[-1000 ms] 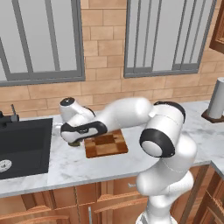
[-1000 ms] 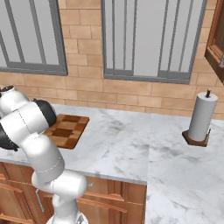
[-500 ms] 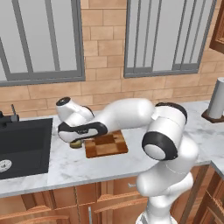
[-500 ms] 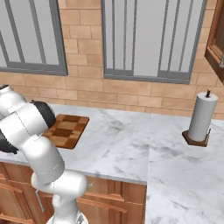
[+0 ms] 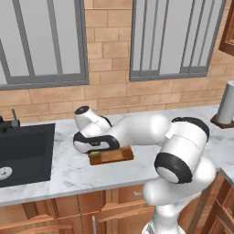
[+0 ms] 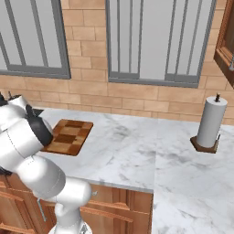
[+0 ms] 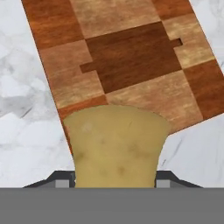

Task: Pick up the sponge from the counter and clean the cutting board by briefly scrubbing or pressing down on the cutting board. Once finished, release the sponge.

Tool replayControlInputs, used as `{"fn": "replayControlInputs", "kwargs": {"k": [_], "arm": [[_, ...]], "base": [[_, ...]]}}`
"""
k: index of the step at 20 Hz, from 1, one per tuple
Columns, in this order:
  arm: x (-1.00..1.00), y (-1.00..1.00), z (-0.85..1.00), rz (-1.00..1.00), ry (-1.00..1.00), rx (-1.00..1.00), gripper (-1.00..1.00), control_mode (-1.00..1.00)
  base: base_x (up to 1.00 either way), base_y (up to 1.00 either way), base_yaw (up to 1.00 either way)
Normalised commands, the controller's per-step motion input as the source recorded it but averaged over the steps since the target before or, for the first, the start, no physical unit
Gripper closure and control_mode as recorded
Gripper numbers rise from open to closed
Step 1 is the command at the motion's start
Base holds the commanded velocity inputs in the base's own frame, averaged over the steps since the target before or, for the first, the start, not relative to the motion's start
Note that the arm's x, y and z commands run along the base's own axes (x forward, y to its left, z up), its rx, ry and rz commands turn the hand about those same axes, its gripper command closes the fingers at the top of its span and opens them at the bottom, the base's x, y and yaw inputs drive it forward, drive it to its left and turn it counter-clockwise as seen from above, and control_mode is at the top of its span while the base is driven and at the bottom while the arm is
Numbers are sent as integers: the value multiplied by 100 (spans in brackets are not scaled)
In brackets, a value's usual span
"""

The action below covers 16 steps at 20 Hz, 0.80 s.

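The jaws are closed on the sponge, low centre of the hand view, held over the near edge of the cutting board on the counter. Pressing this close to the edge, the sponge might slip off onto the marble.

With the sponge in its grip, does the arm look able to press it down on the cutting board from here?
Probably yes. The gripper holds the sponge right at the near edge of the cutting board, whose checkered top lies bare ahead, with nothing between.
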Motion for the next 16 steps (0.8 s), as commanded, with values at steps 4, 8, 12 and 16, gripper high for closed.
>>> {"fn": "replayControlInputs", "kwargs": {"k": [4,8,12,16], "arm": [[1,-19,-31,0,0,0,100,-100],[15,-5,-35,0,0,0,100,-100],[38,0,-16,0,0,1,100,-100],[18,0,-10,0,0,0,100,-100]], "base": [[0,0,0],[0,0,0],[0,0,0],[0,0,0]]}}
